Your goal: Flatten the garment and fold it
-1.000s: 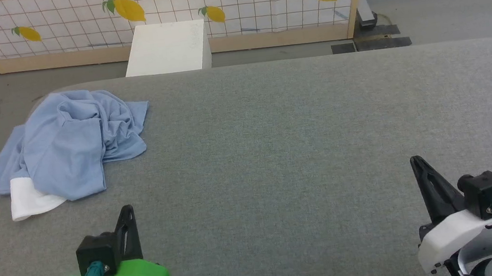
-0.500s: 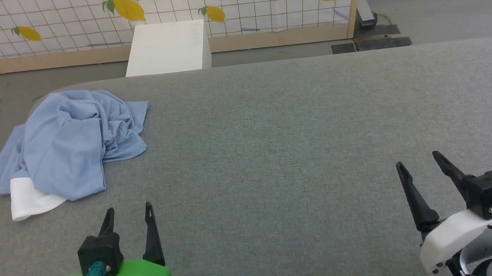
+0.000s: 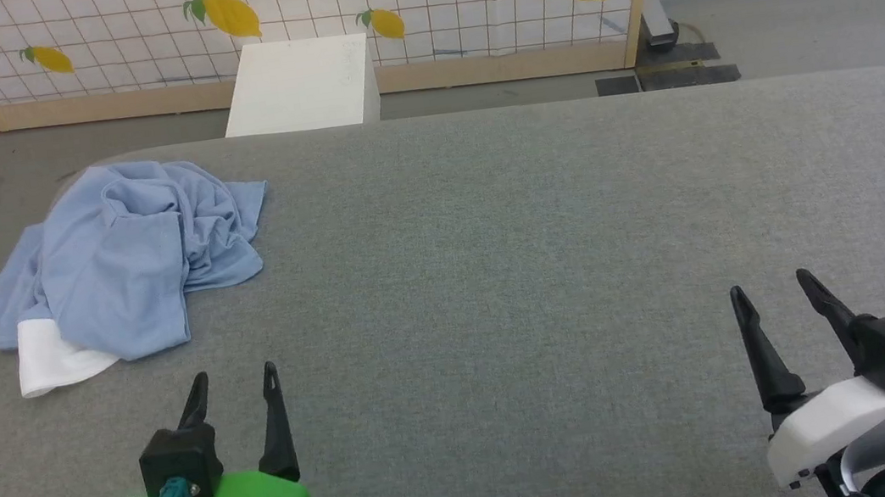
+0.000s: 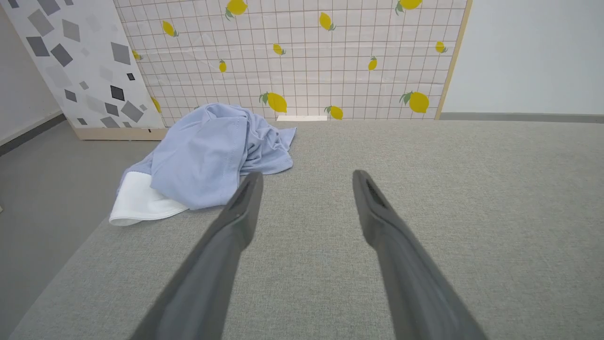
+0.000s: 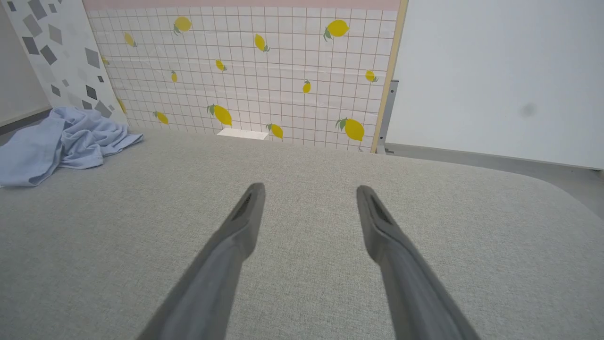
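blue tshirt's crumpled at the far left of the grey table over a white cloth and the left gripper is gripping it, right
No: the head view shows the left gripper open and apart from the T-shirt. The rest holds: crumpled at the far left of the grey table, over the white cloth.

Even, bright, soft light with faint shadows and no glare; wrist views bow at the edges, near fingers point(image 4: 226, 245) blurred.
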`<state>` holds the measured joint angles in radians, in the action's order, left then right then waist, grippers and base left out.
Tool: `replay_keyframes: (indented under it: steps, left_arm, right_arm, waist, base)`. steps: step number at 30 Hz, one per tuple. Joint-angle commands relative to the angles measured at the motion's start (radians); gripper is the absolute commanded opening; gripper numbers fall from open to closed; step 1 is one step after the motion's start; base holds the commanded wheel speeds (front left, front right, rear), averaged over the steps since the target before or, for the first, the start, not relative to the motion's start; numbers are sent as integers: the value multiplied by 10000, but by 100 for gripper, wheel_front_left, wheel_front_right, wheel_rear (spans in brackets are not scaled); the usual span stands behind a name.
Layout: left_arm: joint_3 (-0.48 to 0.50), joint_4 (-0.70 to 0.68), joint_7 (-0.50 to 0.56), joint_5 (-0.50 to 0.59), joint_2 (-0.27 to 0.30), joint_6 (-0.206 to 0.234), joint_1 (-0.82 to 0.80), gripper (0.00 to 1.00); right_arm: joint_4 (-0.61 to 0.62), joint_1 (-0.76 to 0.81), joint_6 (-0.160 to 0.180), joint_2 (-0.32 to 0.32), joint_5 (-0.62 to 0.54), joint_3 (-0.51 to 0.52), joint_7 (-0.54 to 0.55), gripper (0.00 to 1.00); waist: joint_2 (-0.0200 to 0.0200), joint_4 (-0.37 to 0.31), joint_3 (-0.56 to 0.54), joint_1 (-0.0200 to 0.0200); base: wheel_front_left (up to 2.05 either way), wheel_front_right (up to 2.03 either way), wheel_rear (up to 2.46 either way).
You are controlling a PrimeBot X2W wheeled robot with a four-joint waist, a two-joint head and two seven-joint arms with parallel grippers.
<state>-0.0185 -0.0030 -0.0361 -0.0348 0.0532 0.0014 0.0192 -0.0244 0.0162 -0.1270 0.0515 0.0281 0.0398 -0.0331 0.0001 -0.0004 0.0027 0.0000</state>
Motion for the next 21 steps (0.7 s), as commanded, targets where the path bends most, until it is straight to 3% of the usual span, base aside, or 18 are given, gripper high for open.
replay_keyframes:
  steps: [1, 21]
  left_arm:
    - [-33, -14, -93, -71, -5, 61, 80, 100]
    - [-156, -1, -503, -342, -10, 109, 240, 100]
  right_arm:
    - [-55, -31, -6, -2, 128, 75, -112, 100]
    - [-319, -20, -12, -4, 386, 430, -524, 100]
  waist:
    - [-1, 3, 5, 0]
    - [-1, 153, -51, 0]
  base:
    - [0, 0, 0]
    - [0, 0, 0]
